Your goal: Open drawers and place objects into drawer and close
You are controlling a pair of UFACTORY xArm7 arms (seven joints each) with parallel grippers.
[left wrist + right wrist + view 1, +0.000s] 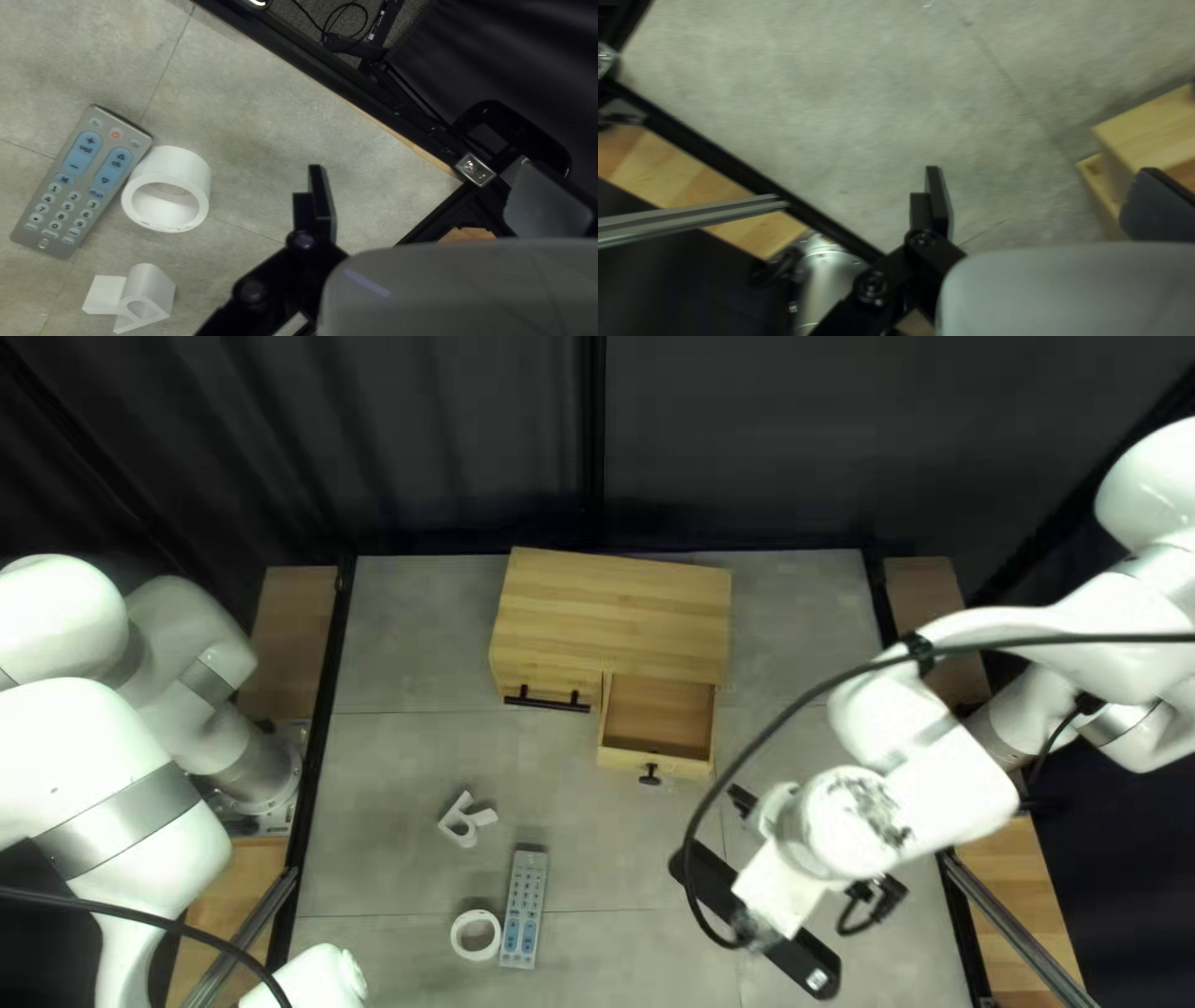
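We're seeing the remote (524,911) lying lengthwise, its blue-pad end pointing toward the counter's (411,629) near edge, with the ring (476,915) just beside it and the bracket (481,816) nearer the cabinet (610,616). The top left view is showing inside the pulled-out drawer (656,762); the left wrist view is adding the counter's near-left corner. We're holding the left gripper (423,173) and right gripper (807,850) open, the latter hovering between drawer and right edge, over open room.

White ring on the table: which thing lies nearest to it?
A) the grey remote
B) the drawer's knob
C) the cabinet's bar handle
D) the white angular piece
A: the grey remote lies right alongside the white ring.
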